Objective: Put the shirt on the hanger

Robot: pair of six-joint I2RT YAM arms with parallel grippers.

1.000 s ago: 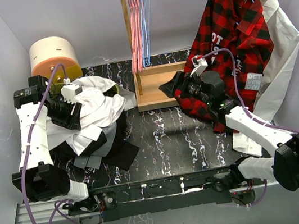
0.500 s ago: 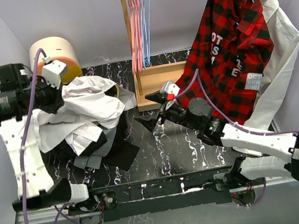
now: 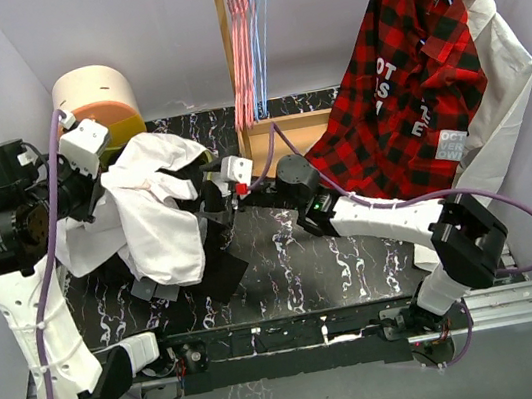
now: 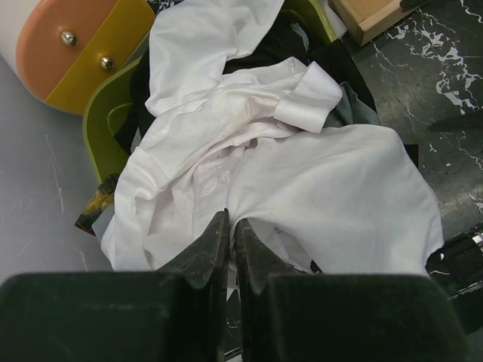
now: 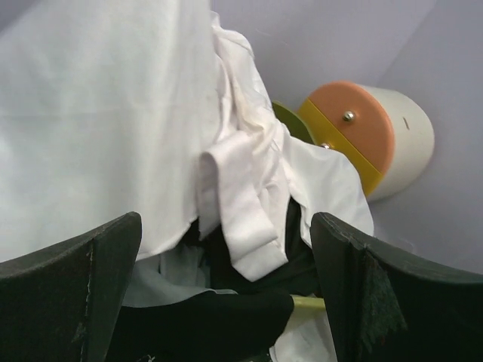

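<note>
Clamping shirt (image 3: 159,227) in left jaws, plaid lettering (image 3: 389,69) partly legible

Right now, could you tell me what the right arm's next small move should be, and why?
Probably ease the right gripper forward and shut on the sleeve cuff of the white shirt: its open jaws frame the cuff, and the left gripper pinches the shirt's cloth.

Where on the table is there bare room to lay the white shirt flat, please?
The barest table lies front and centre, between the black garment on its left, the right arm behind and the near edge. The left is crowded with piled clothes, the back right with the rack base and plaid shirt.
</note>
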